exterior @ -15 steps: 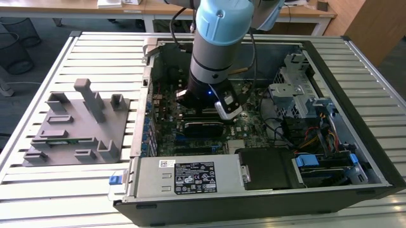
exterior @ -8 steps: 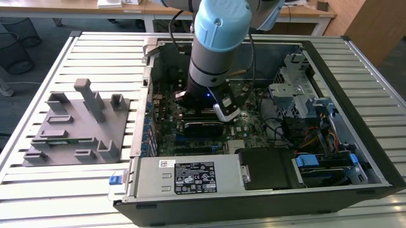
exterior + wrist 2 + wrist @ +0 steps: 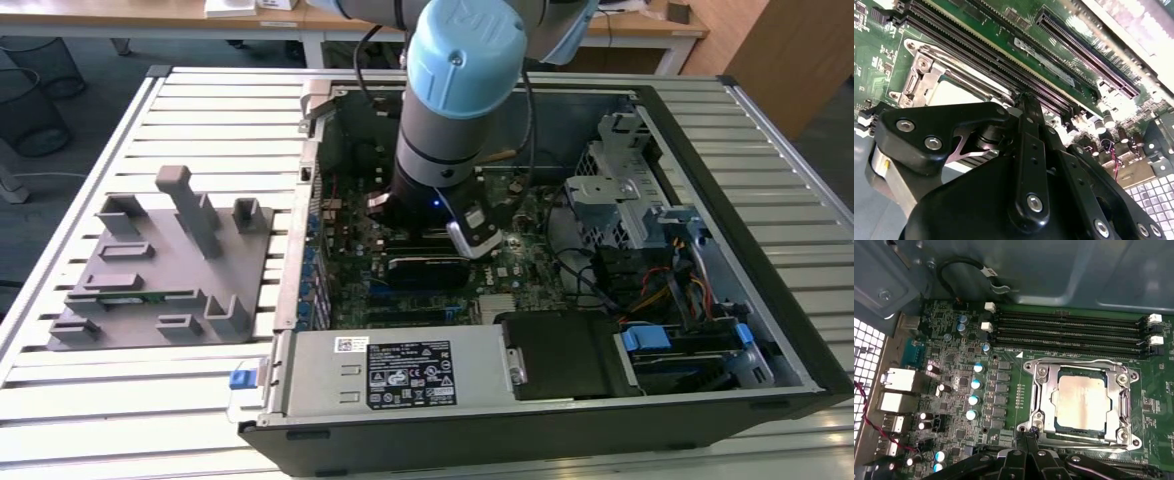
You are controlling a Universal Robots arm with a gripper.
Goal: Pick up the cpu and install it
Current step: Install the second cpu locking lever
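The cpu (image 3: 1081, 402) lies flat in the motherboard socket, its shiny silver top showing through the window of the metal socket frame (image 3: 1041, 390). In the second wrist view a pale part of the cpu (image 3: 956, 92) shows beyond the gripper body. My gripper (image 3: 1027, 436) is shut, its thin black fingertips together just off the corner of the socket frame, beside the cpu and not on it. Nothing shows between the fingers. In the exterior view the arm (image 3: 447, 110) reaches down into the open computer case (image 3: 694, 130), over the middle of the motherboard.
Black memory slots (image 3: 1069, 332) run along one side of the socket, and a group of capacitors (image 3: 974, 385) stands on another side. In the exterior view a grey parts fixture (image 3: 154, 265) sits on the slatted table to the left, and a power supply (image 3: 394, 370) and drive cage (image 3: 641, 215) fill the case.
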